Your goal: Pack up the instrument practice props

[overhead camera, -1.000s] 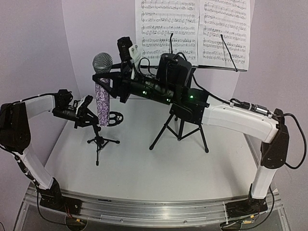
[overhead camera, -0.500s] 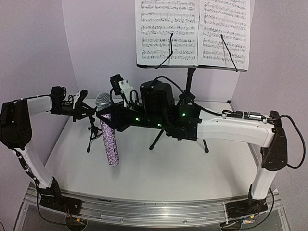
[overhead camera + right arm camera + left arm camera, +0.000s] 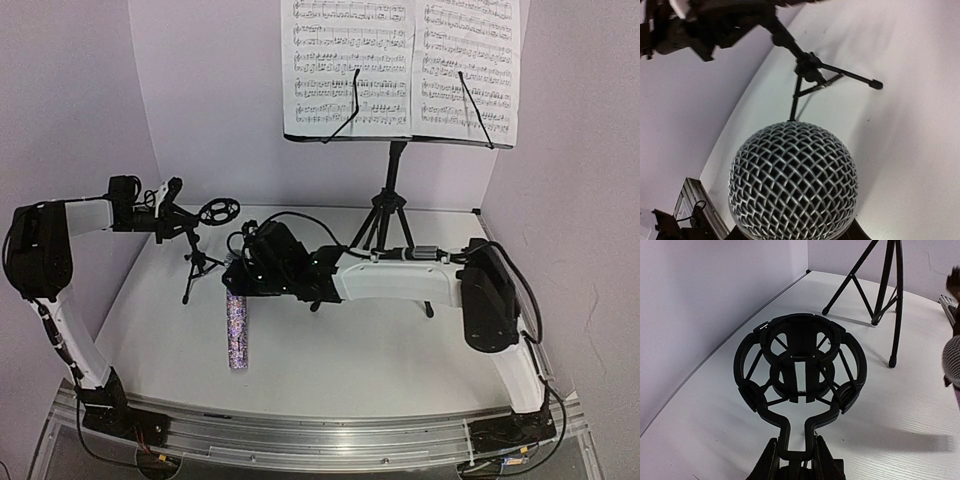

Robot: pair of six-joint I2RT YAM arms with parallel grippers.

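Note:
The glittery purple microphone [image 3: 237, 330] hangs head-up in my right gripper [image 3: 243, 284], its tail low at the table. Its silver mesh head [image 3: 792, 182] fills the right wrist view, with the right gripper [image 3: 792, 234] shut just under it. My left gripper [image 3: 172, 202] is shut on the stem of the ring-shaped clip [image 3: 218, 210] of the small black tripod mic stand [image 3: 198, 266]. The empty clip [image 3: 800, 360] shows in the left wrist view above that gripper [image 3: 795, 456]. The tall black music stand [image 3: 391, 200] holds white sheet-music pages [image 3: 400, 65] at the back.
The music stand's tripod legs [image 3: 880, 290] stand on the white table [image 3: 380, 350] close behind the right arm. Purple walls [image 3: 80, 100] close in the left, back and right. A metal rail [image 3: 300, 435] runs along the near edge.
My right arm has swung down and lowered the microphone from high above the clip to the table. My left gripper has drawn the mic stand back and left, its clip now raised.

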